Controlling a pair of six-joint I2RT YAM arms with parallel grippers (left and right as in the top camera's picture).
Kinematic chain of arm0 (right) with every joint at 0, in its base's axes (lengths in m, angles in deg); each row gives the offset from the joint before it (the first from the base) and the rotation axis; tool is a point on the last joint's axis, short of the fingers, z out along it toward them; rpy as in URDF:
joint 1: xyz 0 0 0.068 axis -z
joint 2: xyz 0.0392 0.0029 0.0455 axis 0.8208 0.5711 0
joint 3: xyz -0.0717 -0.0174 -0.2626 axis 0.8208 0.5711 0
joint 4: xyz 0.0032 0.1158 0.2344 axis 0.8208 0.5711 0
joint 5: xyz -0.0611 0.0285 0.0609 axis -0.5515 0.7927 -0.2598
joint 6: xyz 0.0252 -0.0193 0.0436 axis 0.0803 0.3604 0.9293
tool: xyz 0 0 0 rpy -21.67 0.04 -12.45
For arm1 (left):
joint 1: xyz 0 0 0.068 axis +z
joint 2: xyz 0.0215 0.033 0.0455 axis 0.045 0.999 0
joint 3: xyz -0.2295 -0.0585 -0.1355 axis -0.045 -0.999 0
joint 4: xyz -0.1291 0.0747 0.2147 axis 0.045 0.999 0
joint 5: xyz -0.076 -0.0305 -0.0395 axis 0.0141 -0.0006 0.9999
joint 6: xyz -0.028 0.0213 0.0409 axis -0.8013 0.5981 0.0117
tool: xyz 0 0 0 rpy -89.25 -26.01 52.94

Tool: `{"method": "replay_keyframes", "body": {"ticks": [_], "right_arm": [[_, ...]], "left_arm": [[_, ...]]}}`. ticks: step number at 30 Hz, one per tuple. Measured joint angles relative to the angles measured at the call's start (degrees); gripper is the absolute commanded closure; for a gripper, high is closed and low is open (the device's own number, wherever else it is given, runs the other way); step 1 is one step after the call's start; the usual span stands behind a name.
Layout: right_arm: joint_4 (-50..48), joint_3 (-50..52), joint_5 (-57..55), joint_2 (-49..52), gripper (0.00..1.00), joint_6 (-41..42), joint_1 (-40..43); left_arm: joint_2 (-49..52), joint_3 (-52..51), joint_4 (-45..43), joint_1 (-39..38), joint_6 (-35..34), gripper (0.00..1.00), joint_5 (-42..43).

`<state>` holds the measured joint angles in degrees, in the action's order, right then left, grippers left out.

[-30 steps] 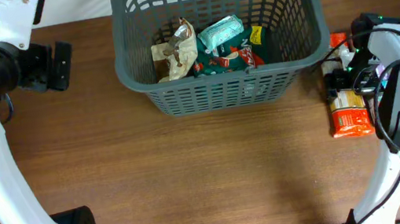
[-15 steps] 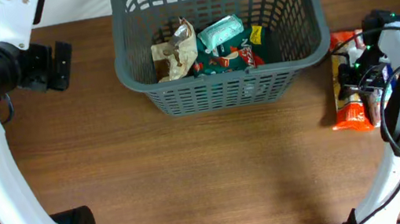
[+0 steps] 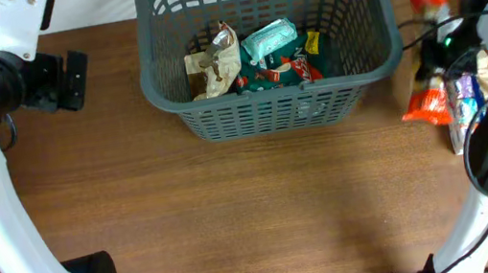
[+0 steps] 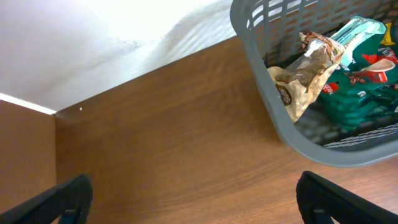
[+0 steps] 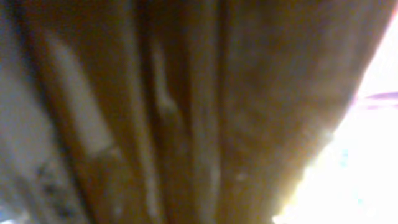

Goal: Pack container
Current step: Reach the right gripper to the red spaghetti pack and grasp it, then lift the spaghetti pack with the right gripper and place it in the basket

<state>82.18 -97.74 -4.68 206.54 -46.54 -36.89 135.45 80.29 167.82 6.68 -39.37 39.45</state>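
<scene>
Looking down from overhead, the container [image 3: 270, 113] sits at the far middle of the wooden surface [image 3: 236, 215], upright. Inside it there's a crumpled brown pack [image 3: 214, 63] on the left, a mint-green pack [image 3: 268, 39] beside it and a dark green and red pack [image 3: 278, 75] underneath, with a bit of yellow wrapper [image 3: 312, 43] poking out on the right.

The left end effector [image 3: 71, 78] hangs well off to the left of the container, apart from it. Its wrist view shows both fingers [image 4: 65, 196] spread wide with nothing between them, just bare wood and the corner of the container.

The right end effector [image 3: 449, 77] is over to the right of the container, in among a few loose packs: an orange pack [image 3: 427, 107] just beside the container's corner and a pale pack [image 3: 465, 108] next to the arm. It's gripping the orange pack, though the arm partly covers it from above and the right wrist view is just a brown blur.
</scene>
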Motion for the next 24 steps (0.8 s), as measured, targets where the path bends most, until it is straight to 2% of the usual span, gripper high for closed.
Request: {"method": "replay_keyframes", "body": {"ticks": [8,15,20,24], "right_arm": [[4.76,-13.40,1.44,-8.02,0.96,0.48,0.00],[6.05,-21.64,3.67,-18.25,0.96,0.50,-0.74],[6.67,-22.82,4.07,-26.73,0.96,-2.21,-5.25],[7.78,-23.23,4.72,-31.19,0.96,-8.57,-11.87]], "left_arm": [[0.00,0.00,0.00,0.00,0.00,0.01,0.00],[0.00,0.00,0.00,0.00,0.00,0.01,0.00],[0.00,0.00,0.00,0.00,0.00,0.01,0.00],[0.00,0.00,0.00,0.00,0.00,0.01,0.00]]}}
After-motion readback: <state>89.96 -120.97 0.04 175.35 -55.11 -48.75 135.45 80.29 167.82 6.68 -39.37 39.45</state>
